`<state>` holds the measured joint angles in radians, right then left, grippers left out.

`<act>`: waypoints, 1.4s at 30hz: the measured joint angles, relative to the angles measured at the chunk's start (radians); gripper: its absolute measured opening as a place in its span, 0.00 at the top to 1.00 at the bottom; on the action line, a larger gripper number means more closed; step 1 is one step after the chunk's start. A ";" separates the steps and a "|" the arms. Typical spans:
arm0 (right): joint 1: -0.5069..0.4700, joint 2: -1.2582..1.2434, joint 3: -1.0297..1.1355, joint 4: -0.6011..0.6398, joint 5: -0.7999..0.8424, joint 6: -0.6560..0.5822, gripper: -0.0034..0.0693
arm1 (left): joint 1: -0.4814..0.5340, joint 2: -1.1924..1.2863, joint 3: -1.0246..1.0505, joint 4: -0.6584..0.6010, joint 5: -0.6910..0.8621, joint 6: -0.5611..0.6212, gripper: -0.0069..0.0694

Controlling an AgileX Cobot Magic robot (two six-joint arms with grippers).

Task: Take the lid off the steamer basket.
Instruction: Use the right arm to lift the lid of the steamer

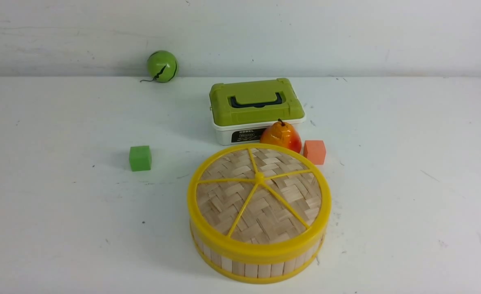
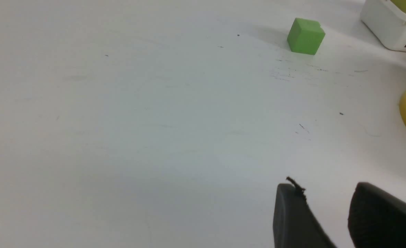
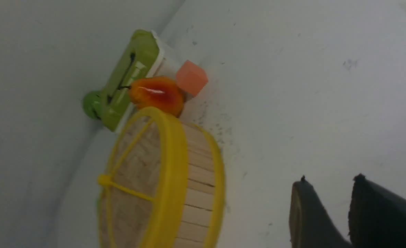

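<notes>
From the front, the lid (image 1: 264, 204) is sitting on the steamer basket (image 1: 260, 267) on the surface (image 1: 60, 204), with neither hand showing. I am holding my left hand (image 2: 326, 188) spread and empty, the basket's edge nearby. My right hand (image 3: 331, 181) is gaping too, gripping nothing, with the lidded basket ahead of it.

A pear (image 1: 281, 136) and orange cube (image 1: 314, 152) sit near a green box (image 1: 256, 102).

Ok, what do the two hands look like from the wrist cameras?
Left hand: two matte black fingers with rounded tips, a frayed black wisp on one tip. Right hand: the same black pair, each tip with a small nub. No arms, cables or markings show.
</notes>
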<state>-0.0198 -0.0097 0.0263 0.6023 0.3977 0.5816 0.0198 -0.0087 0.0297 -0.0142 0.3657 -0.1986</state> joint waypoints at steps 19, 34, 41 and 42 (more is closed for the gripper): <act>0.000 0.086 -0.246 0.123 0.103 -0.635 0.78 | 0.000 0.000 0.000 0.000 0.000 0.000 0.60; 0.093 1.026 -1.231 -0.063 0.831 -1.150 0.96 | 0.000 0.000 0.000 0.000 0.000 0.000 0.60; 0.379 1.282 -1.430 -0.243 0.850 -1.078 0.96 | 0.000 0.000 0.000 0.000 0.000 0.000 0.60; 0.424 1.323 -1.451 -0.284 0.850 -1.041 0.96 | 0.000 0.000 0.000 0.000 0.000 0.000 0.60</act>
<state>0.4039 1.3136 -1.4249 0.3181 1.2474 -0.4592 0.0198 -0.0087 0.0297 -0.0142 0.3657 -0.1986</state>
